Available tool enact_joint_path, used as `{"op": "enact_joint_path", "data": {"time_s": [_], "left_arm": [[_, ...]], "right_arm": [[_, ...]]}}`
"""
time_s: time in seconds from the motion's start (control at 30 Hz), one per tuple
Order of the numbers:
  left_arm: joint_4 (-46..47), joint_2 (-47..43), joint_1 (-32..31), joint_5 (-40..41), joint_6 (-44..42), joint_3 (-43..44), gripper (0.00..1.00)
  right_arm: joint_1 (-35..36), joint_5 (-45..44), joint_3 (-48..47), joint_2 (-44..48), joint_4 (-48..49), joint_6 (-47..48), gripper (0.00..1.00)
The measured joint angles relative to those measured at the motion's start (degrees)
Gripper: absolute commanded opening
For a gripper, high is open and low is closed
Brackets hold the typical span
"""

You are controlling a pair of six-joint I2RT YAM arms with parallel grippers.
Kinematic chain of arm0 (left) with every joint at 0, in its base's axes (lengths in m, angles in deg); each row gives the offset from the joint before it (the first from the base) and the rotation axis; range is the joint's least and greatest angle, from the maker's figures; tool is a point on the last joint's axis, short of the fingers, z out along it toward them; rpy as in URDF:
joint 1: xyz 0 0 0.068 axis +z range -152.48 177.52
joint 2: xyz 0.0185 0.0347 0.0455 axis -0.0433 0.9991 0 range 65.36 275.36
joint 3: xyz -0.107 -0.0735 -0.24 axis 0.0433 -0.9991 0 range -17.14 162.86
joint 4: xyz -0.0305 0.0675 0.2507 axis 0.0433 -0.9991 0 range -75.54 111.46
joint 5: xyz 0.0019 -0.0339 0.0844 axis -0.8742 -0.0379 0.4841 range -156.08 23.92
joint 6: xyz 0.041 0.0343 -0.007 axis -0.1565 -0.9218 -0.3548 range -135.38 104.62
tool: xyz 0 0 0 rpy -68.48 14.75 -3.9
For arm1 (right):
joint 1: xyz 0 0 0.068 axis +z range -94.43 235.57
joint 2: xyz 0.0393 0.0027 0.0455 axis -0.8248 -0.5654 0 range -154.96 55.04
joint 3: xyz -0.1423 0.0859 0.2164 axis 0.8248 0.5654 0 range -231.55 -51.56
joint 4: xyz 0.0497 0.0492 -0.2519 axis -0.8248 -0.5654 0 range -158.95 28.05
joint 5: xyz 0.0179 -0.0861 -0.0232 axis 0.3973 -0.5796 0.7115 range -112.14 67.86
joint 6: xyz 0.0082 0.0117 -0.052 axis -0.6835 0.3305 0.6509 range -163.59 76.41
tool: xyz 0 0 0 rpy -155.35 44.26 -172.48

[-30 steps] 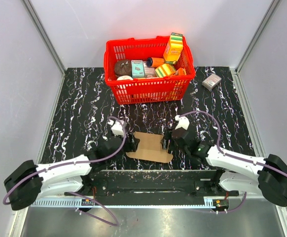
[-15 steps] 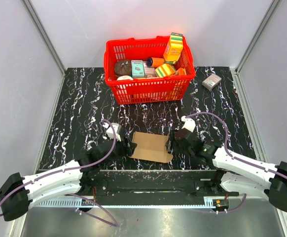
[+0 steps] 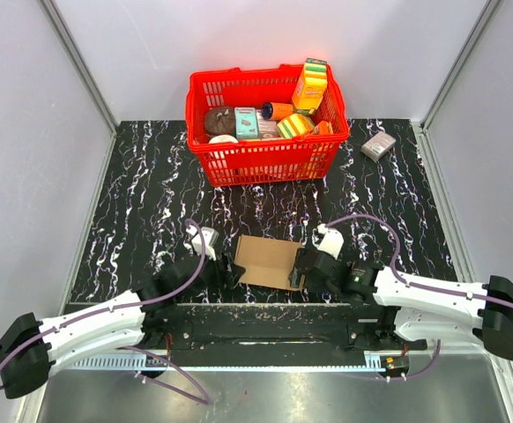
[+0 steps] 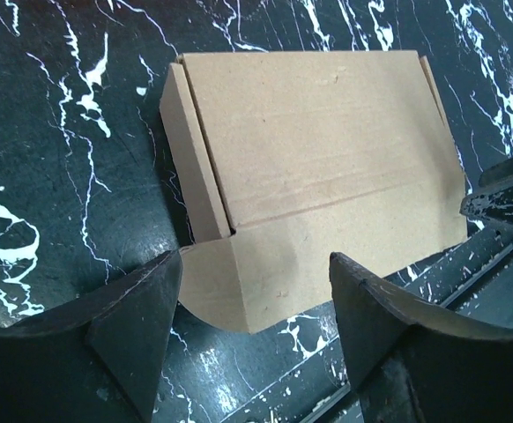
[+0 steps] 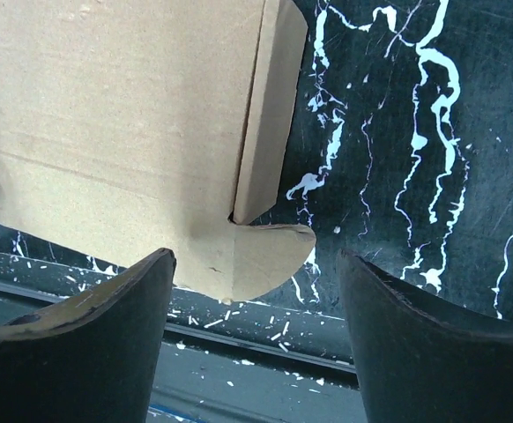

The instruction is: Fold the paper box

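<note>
Brown kraft-cardboard paper box [image 3: 270, 261] flat on black marbled tabletop [image 3: 151, 176], long axis left-right, end flaps creased; left claw [image 4: 255, 264], right claw [image 5: 256, 257] spread.

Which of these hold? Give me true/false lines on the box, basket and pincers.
The paper box lies flat on the table. True.
The left pincer is shut on the box. False: it is open, over a box corner.
The right pincer is open. True.
The red basket is empty. False: it holds packages.
The small grey-pink box sits inside the basket. False: it sits on the table beside it.
</note>
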Motion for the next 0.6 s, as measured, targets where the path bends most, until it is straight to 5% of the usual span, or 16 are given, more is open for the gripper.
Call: {"op": "enact_joint_path", "data": {"time_s": [0.6], "left_arm": [[2.34, 0.2, 0.0, -5.68, 1.84, -2.91, 0.72]], "right_arm": [[0.2, 0.52, 4.0, 1.49, 7.96, -0.44, 0.74]]}}
